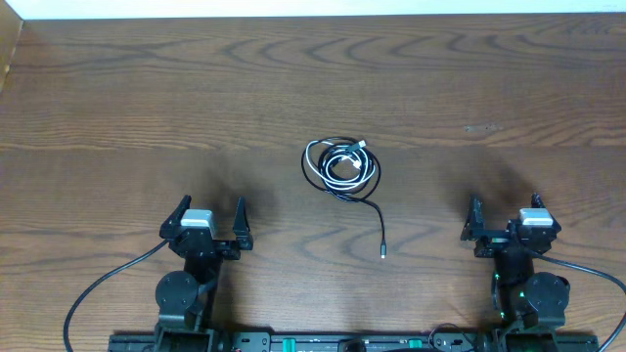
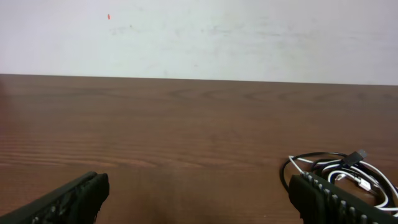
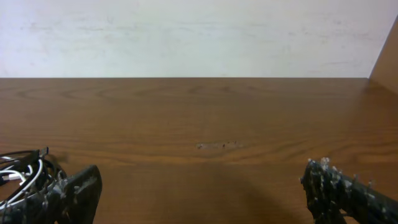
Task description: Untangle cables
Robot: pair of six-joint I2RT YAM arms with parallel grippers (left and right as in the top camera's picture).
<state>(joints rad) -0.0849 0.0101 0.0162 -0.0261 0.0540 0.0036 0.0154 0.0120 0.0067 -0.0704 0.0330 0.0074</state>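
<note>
Cables (image 1: 340,168) lie in one small tangled bundle near the middle of the table (image 1: 147,98), between my two arms and a little farther out than both of them. Inside the bundle I see a white cord (image 1: 344,166) coiled among black loops; how many black cords are there, I cannot tell from above. One black tail (image 1: 380,220) leaves the bundle toward my side and ends in a small plug (image 1: 382,252), which rests alone on the wood.

My left gripper (image 1: 211,205) sits well above the table, well apart from the bundle, with its jaws spread wide and nothing between them. My right gripper (image 1: 506,205) is in the same condition on the other side: wide apart, empty, and also well away from the cables. In the left wrist view the bundle shows just behind one finger (image 2: 336,199), at the right edge. In the right wrist view it shows at the left edge. So each gripper points straight ahead and the bundle lies diagonally from it.

I judge that no untangling is done yet. The arms stand one on each side, I think, so that either one can reach the centre. The free tail looks like the easiest first grip, because it lies apart from the loops. The danger is that a thin cord flat on wood slips from my fingers, or that pulling tightens the knot.
</note>
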